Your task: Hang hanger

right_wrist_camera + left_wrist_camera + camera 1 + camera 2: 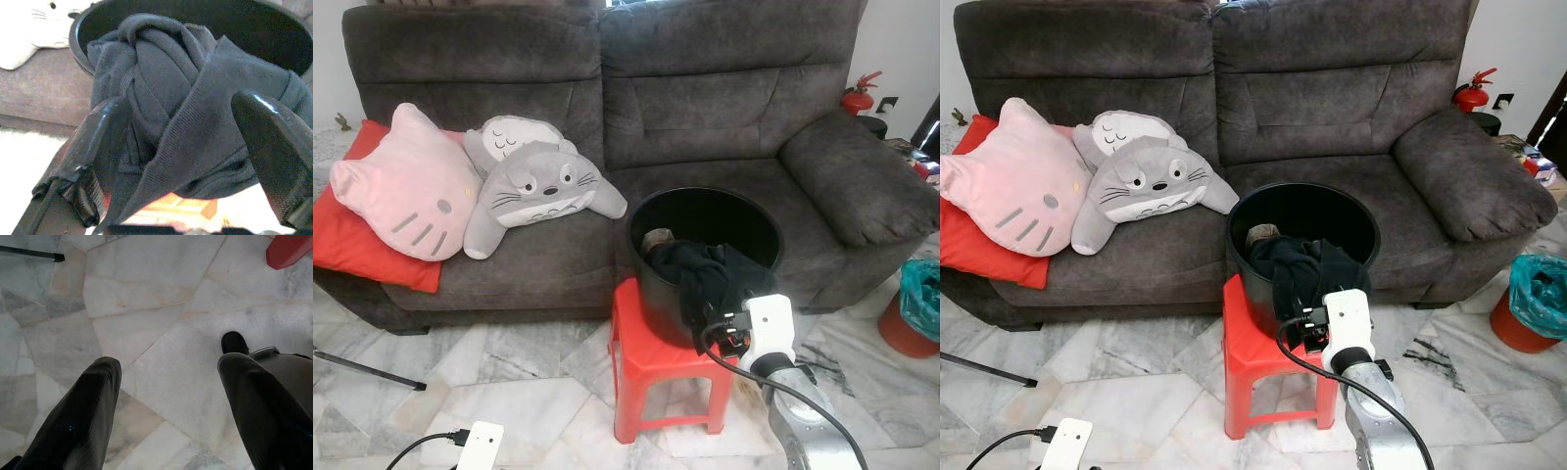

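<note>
Marble floor (538,392) runs before a grey sofa (705,108); a black tub (705,220) stands on a red stool (651,357). You are at the pick-up step. No hanger can be made out; a dark garment (166,122) is draped over the tub's near rim. The right pincer (183,161) is spread wide, the garment between its fingers, ungripped. Next, advance and close on the cloth. The left pincer (166,396) hangs released over the floor.
</note>
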